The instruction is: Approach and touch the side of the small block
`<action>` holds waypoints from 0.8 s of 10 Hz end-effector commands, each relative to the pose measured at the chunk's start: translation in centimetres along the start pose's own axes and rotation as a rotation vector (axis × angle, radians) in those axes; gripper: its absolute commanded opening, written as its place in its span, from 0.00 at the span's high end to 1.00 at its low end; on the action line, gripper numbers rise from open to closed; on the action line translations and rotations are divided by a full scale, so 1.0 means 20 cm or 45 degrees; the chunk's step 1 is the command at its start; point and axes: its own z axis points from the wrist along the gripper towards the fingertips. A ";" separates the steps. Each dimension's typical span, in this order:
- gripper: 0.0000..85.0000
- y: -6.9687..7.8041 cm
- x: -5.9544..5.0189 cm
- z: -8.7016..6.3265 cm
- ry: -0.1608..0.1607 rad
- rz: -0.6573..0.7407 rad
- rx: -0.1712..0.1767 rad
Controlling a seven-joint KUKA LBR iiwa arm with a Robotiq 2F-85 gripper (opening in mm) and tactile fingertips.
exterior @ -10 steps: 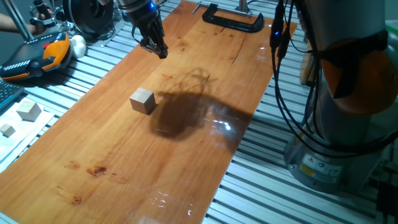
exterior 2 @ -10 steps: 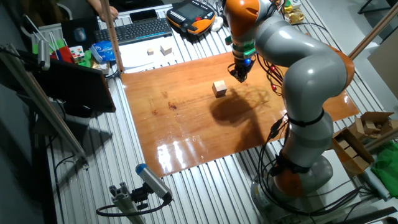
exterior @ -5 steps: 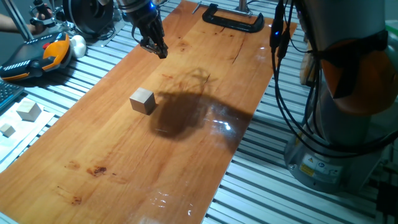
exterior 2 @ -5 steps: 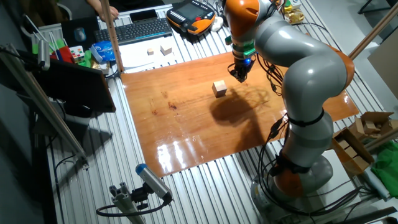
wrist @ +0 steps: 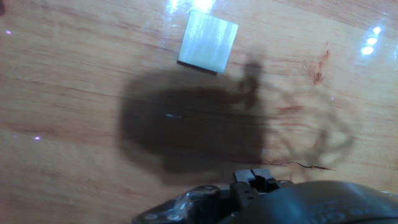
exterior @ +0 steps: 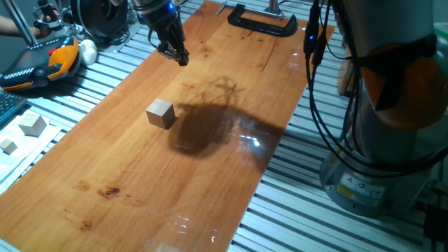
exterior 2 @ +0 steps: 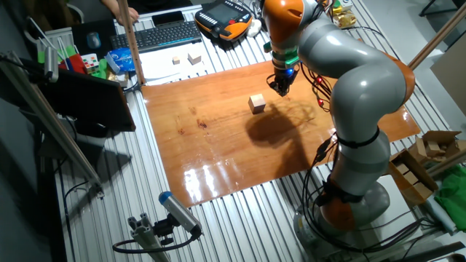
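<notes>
I count one small block (exterior: 161, 113) on the wooden counter (exterior: 140, 175), near the middle of the frame. Off the board, at the left edge, sit two paler cubes (exterior: 31, 124), one larger, one smaller (exterior: 8, 145). There is one black clamp (exterior: 262, 21) at the top, one keyboard (exterior 2: 166, 34) at the upper left of the other fixed view, and one end effector (exterior: 175, 54), mine.

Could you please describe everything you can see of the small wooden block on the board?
The small block is a plain light-tan wooden cube with sharp edges and no markings. It sits flat and upright on the glossy wooden board, beside the arm's dark shadow. Nothing touches it: the gripper hangs in the air, well apart from it. From the hand view its top face looks pale and square, with faint grain.
</notes>
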 end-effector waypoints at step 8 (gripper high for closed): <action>0.99 0.00 0.00 0.00 0.002 0.006 -0.003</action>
